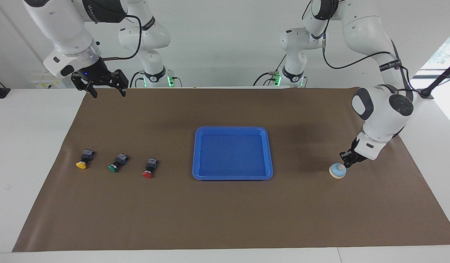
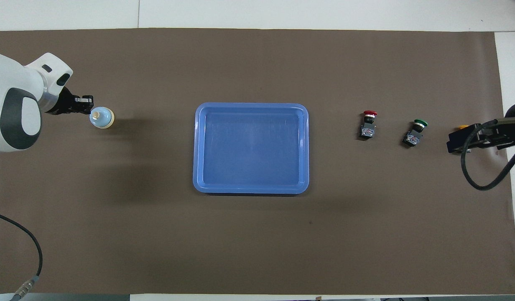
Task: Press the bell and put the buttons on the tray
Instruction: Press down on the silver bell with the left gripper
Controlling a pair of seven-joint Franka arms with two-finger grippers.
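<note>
Left gripper (image 1: 347,163), fingers together, sits right at the bell (image 1: 337,170), lower right of frame. Right gripper (image 1: 107,88) hangs spread apart upper left; all three buttons (image 1: 116,163) are off the tray (image 1: 232,176).

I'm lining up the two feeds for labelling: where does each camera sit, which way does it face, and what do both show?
Facing view: high across the table, looking at the robots; both arms show in large part, bases at top, shut left tool low by the bell, open right tool raised, waiting.
Overhead view: high above the middle of the table, looking steeply down; the left tool and wrist show, and part of the right tool.
Shared: tray, bell, red button, green button, yellow button, half a turn apart.
</note>
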